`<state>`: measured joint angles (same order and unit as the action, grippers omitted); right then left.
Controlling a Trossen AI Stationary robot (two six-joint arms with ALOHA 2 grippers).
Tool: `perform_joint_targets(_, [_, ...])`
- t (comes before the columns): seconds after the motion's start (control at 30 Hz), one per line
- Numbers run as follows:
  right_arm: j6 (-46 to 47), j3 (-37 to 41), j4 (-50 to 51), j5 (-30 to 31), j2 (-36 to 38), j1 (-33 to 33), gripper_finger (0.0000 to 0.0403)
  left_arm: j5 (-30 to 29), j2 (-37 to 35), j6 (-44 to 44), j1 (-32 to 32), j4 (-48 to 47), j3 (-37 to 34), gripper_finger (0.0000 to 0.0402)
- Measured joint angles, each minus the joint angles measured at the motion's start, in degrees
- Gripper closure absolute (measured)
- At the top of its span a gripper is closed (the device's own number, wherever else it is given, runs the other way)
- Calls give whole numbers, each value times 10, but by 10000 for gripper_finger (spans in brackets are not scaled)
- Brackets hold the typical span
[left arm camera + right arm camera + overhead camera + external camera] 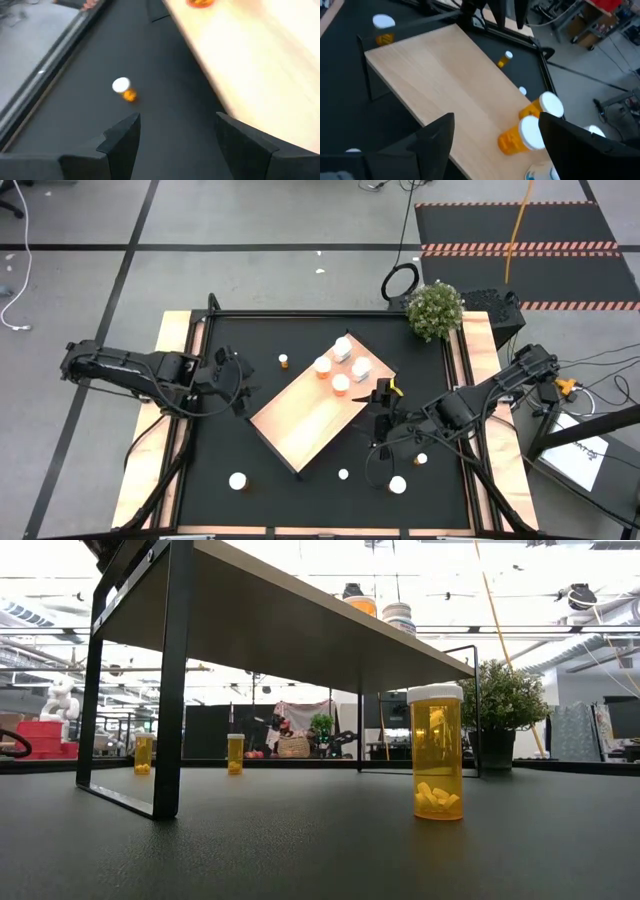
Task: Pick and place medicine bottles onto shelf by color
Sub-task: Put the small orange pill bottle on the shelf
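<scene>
The pale wood shelf (pixel 305 412) stands slantwise mid-table on thin dark legs. Two orange bottles (pixel 322 366) and two white bottles (pixel 360 367) stand at its far end; the right wrist view shows the orange ones (pixel 520 136). Another orange bottle (pixel 283 361) stands on the mat beyond the shelf's far-left edge and also appears in the left wrist view (pixel 124 90). My left gripper (pixel 247 390) is open and empty, left of the shelf (pixel 260 60). My right gripper (pixel 380 408) is open and empty at the shelf's right edge, its fingers over the board (pixel 450 85).
Several loose bottles stand on the black mat near the front: one at the left (pixel 238 480), others at the right (pixel 397 484), one close to the low camera (pixel 437 750). A small yellow object (pixel 396 388) sits by my right gripper. A potted plant (pixel 435 308) is at the far right corner.
</scene>
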<state>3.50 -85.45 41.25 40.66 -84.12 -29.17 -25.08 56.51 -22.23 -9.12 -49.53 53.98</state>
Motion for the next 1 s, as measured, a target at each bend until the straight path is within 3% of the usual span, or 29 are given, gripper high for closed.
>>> perform_joint_targets(0.13, [-12, 0, -13, -1, 0, 0, 117, -64, 1, -34, 3, -43, 0, 149])
perform_joint_targets(0.43, [-1, 0, -33, -2, 0, 0, 117, -61, 1, -100, 60, -115, -4, 149])
perform_joint_targets(0.8, [-10, 11, -35, -2, 1, 2, 117, 30, -3, -53, 200, -102, -70, 195])
perform_joint_targets(1.0, [-12, 12, -37, -2, 1, 14, 117, 60, -3, -21, 271, -48, -111, 191])
